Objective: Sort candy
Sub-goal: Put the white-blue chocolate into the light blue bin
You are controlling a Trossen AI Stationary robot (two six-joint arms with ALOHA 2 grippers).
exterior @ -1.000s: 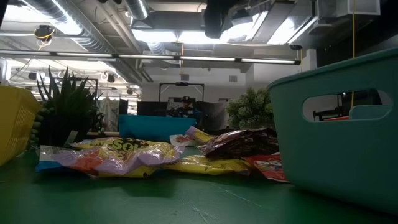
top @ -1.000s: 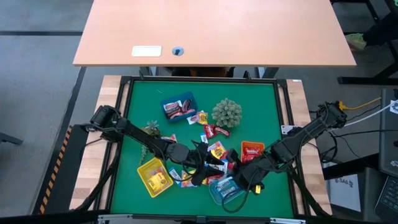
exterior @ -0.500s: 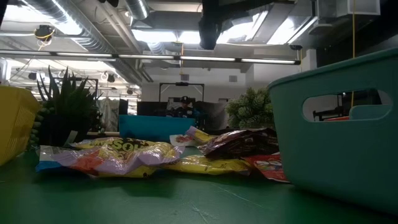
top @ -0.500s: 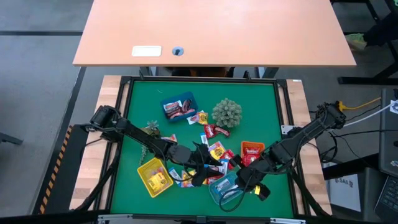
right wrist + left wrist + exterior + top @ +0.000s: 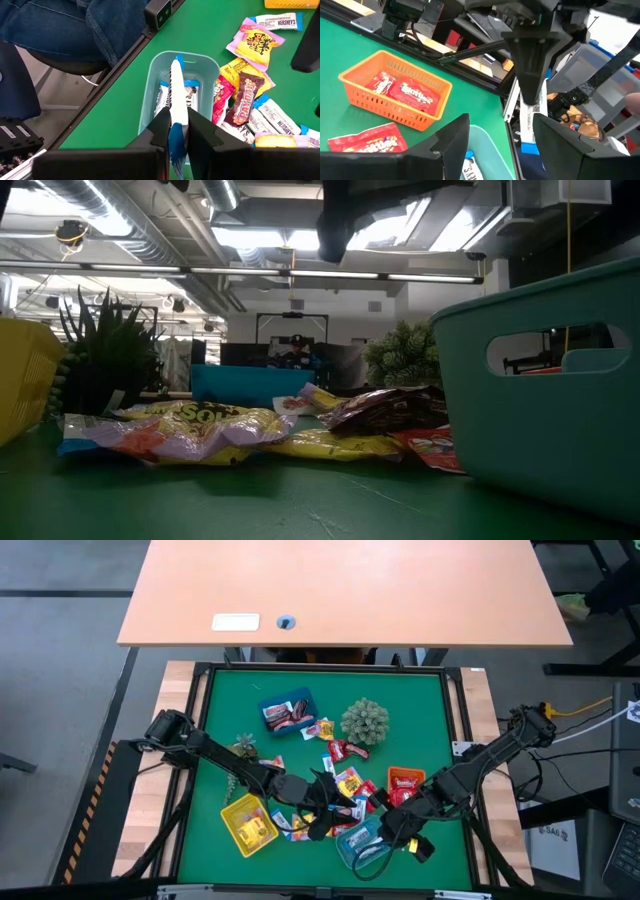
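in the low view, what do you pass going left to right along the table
yellow tray → spiky dark plant → pale wrapper with yellow lettering → dark brown wrapper → red wrapper → teal tray

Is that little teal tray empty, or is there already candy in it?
Not empty. The teal tray already holds a blue-and-white candy, and the right claw holds another above it.
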